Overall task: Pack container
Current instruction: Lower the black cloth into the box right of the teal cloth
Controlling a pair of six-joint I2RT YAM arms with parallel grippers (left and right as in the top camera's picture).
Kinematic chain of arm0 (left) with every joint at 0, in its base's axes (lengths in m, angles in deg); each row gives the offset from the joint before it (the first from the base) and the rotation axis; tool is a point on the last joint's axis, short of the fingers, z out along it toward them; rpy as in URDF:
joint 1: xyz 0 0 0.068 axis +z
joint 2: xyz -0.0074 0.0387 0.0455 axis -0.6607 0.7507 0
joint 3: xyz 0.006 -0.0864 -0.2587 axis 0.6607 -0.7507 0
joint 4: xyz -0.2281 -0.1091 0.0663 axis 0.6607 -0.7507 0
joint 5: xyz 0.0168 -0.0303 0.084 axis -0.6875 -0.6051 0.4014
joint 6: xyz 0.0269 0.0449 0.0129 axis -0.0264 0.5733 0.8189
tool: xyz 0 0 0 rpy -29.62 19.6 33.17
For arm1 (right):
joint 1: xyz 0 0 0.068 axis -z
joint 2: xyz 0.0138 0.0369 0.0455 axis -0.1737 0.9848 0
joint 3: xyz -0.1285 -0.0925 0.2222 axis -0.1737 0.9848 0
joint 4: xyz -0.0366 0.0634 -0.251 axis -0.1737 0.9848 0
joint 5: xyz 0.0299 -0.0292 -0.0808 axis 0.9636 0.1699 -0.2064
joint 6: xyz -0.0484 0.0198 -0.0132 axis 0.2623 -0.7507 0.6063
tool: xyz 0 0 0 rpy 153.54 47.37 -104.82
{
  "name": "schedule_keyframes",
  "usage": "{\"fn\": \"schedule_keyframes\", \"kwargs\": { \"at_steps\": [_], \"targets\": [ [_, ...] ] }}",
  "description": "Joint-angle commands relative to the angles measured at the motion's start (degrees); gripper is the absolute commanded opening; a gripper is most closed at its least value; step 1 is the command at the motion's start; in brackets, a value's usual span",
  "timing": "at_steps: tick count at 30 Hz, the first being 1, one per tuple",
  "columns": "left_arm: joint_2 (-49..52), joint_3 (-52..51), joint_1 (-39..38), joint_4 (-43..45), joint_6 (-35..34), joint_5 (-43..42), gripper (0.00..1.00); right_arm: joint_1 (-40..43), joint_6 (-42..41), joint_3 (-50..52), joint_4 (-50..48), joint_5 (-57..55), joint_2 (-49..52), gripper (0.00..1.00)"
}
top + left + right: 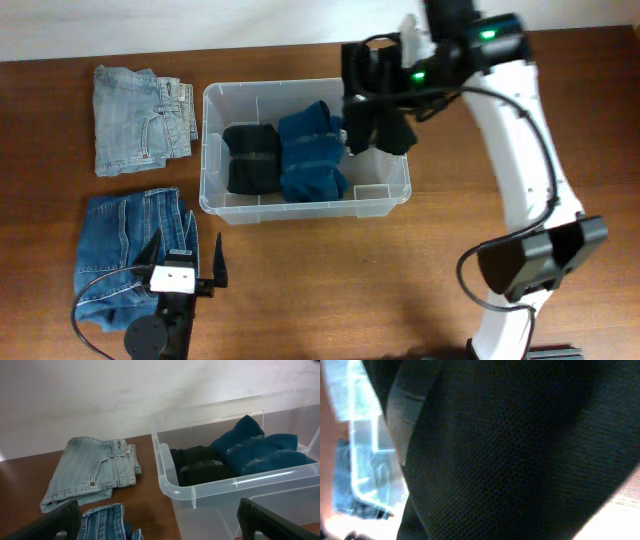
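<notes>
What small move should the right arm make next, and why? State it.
Probably lower the right tool straight down. It grips a black garment that hangs over the unfilled end of the bin, beside the blue bundle.

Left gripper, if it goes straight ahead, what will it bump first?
Probably the near corner of the clear container, right ahead of the open left gripper. Depth is unclear, so it might just miss.

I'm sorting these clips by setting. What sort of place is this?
Likely a robotics lab or test bench rather than a home: a bare wooden table against a plain white wall, a white robot arm, and a clear plastic container holding folded clothes, with jeans alongside.
</notes>
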Motion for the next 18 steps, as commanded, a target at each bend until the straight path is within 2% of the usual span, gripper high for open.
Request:
{"fn": "schedule_keyframes", "kwargs": {
  "at_steps": [1, 8, 18],
  "targets": [
    [-0.5, -0.1, 0.3, -0.3, 1.1, 0.0, 0.99, -4.1, -8.6, 2.0, -2.7, -13.7, -1.0, 0.14],
    [-0.5, -0.1, 0.3, -0.3, 1.2, 0.0, 0.99, -6.5, -10.0, 10.6, -10.6, -18.2, -0.6, 0.17],
    [-0.5, -0.1, 0.3, -0.3, 1.2, 0.0, 0.99, -6.1, -9.9, 22.3, -19.0, -17.0, -0.2, 0.24]
  ]
}}
